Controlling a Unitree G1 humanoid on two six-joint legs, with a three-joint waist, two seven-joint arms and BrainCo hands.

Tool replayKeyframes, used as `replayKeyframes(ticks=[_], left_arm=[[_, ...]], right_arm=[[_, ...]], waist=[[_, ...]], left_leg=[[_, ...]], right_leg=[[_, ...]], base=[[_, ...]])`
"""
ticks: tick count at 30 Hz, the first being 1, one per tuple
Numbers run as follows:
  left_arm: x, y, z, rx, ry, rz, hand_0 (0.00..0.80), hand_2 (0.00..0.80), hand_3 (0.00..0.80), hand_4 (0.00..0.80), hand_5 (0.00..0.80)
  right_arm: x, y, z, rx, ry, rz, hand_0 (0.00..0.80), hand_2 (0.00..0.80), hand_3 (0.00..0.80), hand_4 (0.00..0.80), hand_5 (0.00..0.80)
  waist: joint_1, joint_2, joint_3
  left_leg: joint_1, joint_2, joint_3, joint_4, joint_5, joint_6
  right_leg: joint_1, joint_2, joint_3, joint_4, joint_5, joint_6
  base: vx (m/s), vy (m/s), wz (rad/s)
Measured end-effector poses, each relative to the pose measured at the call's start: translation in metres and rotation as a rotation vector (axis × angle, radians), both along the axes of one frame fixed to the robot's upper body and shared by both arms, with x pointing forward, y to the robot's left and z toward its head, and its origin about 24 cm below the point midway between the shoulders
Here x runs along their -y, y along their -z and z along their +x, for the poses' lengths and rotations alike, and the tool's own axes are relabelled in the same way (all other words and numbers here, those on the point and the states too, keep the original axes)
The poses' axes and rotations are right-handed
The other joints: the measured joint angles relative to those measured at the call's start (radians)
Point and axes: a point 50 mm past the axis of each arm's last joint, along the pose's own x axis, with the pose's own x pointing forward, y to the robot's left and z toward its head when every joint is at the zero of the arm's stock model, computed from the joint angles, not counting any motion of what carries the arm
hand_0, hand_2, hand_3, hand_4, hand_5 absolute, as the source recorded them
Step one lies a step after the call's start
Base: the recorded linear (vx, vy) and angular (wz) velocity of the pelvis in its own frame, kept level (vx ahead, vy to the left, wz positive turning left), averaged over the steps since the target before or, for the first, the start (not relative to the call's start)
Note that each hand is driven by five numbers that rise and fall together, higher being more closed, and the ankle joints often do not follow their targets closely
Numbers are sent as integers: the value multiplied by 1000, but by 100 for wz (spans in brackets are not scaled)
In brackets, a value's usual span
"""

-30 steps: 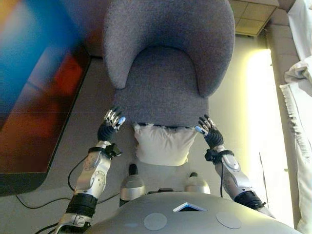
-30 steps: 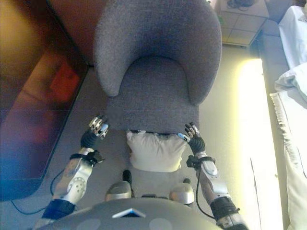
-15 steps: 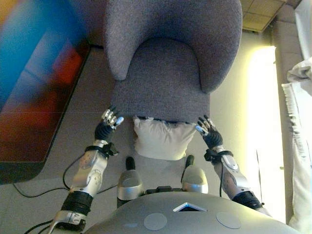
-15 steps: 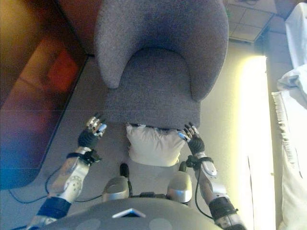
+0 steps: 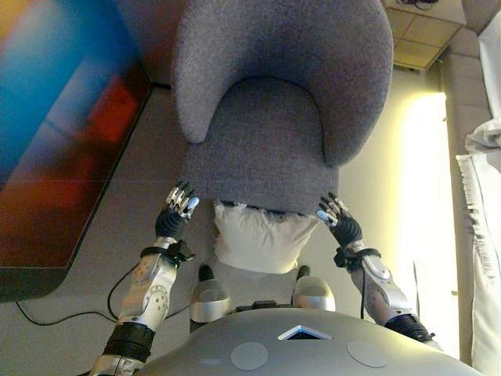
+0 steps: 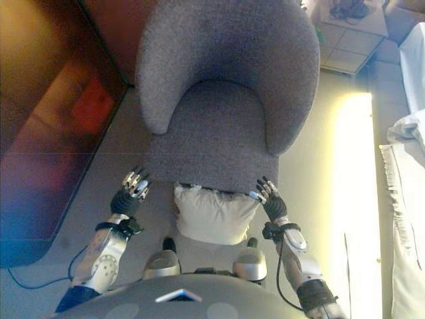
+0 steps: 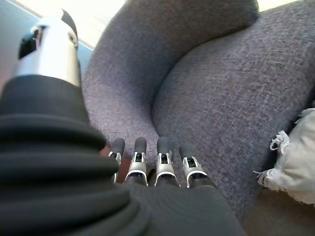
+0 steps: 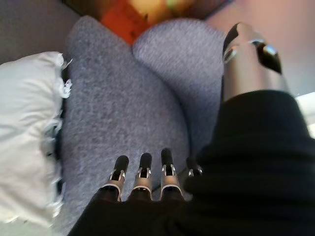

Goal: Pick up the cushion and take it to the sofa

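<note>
A cream-white cushion with a frayed fringe lies on the floor against the front edge of a grey armchair; its far edge is up against the seat front. It also shows in the left wrist view and the right wrist view. My left hand is open, fingers straight, a little to the left of the cushion near the seat's front corner, apart from it. My right hand is open at the cushion's right top corner, close beside it. Neither hand holds anything.
A large dark glossy panel stands on the left. White fringed fabric lies along the right edge. A small cabinet shows behind the armchair at the upper right. Grey floor lies either side of the armchair.
The whole picture has shifted, so the camera moved. Both hands stay open on either side of the cushion, in about the same places relative to it.
</note>
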Motion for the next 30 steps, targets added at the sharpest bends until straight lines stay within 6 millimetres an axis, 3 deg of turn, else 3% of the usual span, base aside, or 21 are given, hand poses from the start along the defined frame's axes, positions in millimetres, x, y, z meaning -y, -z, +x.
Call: replayKeyframes(ticks=[3,5,6,7,8,13,16,20,25,30], left_arm=[[-1,1,0,-10,-15,5,0,0,0,0,0],[2,8,0,-39,-12,-3,0,0,0,0,0],[4,12,0,-61,-10,-21,0,0,0,0,0],[7,15,5,-71,-7,-48,0,0,0,0,0],[7,18,7,-81,-11,-53,0,0,0,0,0],[-9,32,18,-147,-37,17,0,0,0,0,0],[-10,15,51,-50,-46,51,0,0,0,0,0],[5,-20,94,114,-19,101,0,0,0,0,0],[16,-52,128,225,20,150,0,0,0,0,0],[22,-67,147,265,49,188,0,0,0,0,0]], right_arm=[[1,0,2,2,-12,-5,0,0,0,0,0],[6,1,2,-8,-9,-28,0,0,0,0,0],[10,2,2,-16,-7,-44,0,0,0,0,0],[18,3,2,-27,2,-69,0,0,0,0,0],[20,6,2,-45,13,-78,0,0,0,0,0],[11,16,9,-75,33,-63,0,0,0,0,0],[17,10,36,-42,67,-98,0,0,0,0,0],[24,-14,81,36,140,-112,0,0,0,0,0],[35,-59,135,150,234,-136,0,0,0,0,0],[47,-85,159,192,308,-135,0,0,0,0,0]], waist=[[3,-2,-4],[1,29,-23],[1,61,-36],[2,86,-39],[3,89,-35],[0,62,8],[-2,70,88],[2,85,191],[4,88,276],[3,93,318]], left_leg=[[-54,3,-3,91,27,35],[-58,11,4,62,18,50],[-64,21,4,37,-6,47],[-63,20,-4,20,-30,9],[-61,8,1,19,-19,-7],[-119,-20,29,53,-25,10],[-252,-16,30,179,-50,16],[-391,6,23,330,-98,21],[-566,42,-5,518,-163,25],[-717,65,-42,693,-225,31]], right_leg=[[-1,-9,6,3,-1,-16],[-15,-2,0,13,1,-19],[-29,2,1,20,0,-17],[-42,1,2,25,2,-10],[-51,-10,8,30,5,-2],[-145,-73,0,106,16,9],[-284,-98,5,208,12,5],[-433,-122,14,323,9,-5],[-609,-144,14,472,-2,-26],[-757,-158,33,633,-44,-39]], base=[[114,173,11],[125,279,10],[121,259,13],[103,205,4],[62,135,0],[-69,123,-14],[-237,62,-19],[-208,-3,-20],[-137,20,-20],[-126,19,-6]])
